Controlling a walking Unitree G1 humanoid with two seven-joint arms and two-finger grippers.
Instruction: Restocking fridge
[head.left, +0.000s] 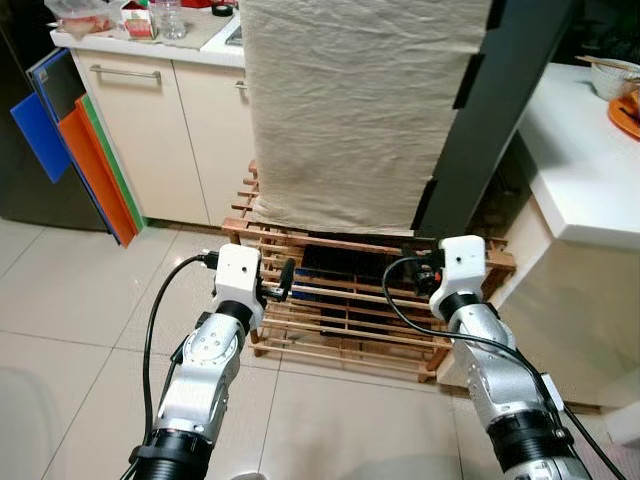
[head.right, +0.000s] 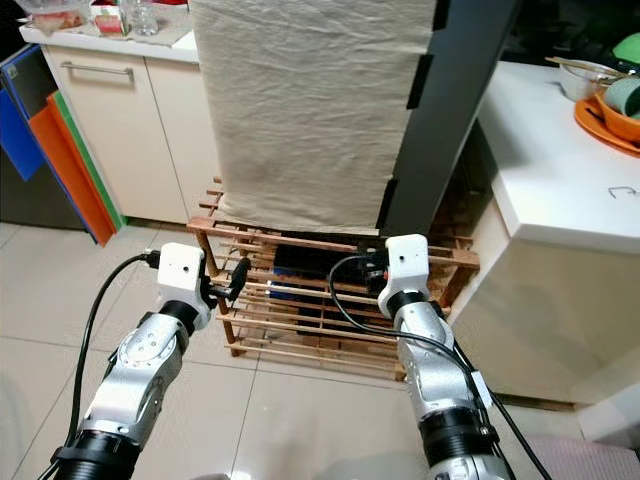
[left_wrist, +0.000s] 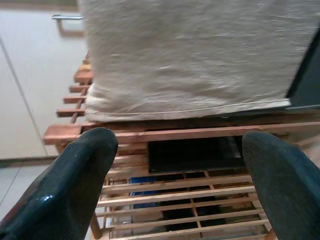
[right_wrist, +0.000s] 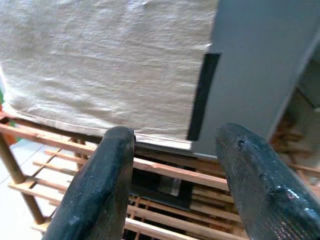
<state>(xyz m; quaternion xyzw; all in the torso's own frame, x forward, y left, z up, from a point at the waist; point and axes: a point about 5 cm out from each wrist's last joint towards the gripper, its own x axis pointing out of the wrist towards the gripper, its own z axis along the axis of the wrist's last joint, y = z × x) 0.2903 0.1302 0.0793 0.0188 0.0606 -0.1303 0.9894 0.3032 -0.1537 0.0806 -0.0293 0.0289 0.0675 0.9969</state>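
The fridge (head.left: 490, 120) is a tall dark-sided box straight ahead. A beige cloth (head.left: 350, 110) hangs over most of its front. It stands on a low wooden slatted rack (head.left: 340, 320) with dark items under the slats. My left gripper (head.left: 285, 280) is raised in front of the rack's left end, open and holding nothing; the left wrist view shows its fingers (left_wrist: 75, 185) spread wide toward the cloth's lower edge. My right gripper (head.left: 415, 265) hovers by the rack's right part, also open and holding nothing, facing the fridge's dark corner strip (right_wrist: 200, 95).
A white counter (head.left: 580, 170) stands close on the right with a bowl (head.left: 612, 75) and an orange plate (head.left: 628, 115). Cream cabinets (head.left: 150, 130) lie to the left, with coloured boards (head.left: 80, 150) leaning beside them. Pale tiled floor (head.left: 80, 330) spreads out on the left.
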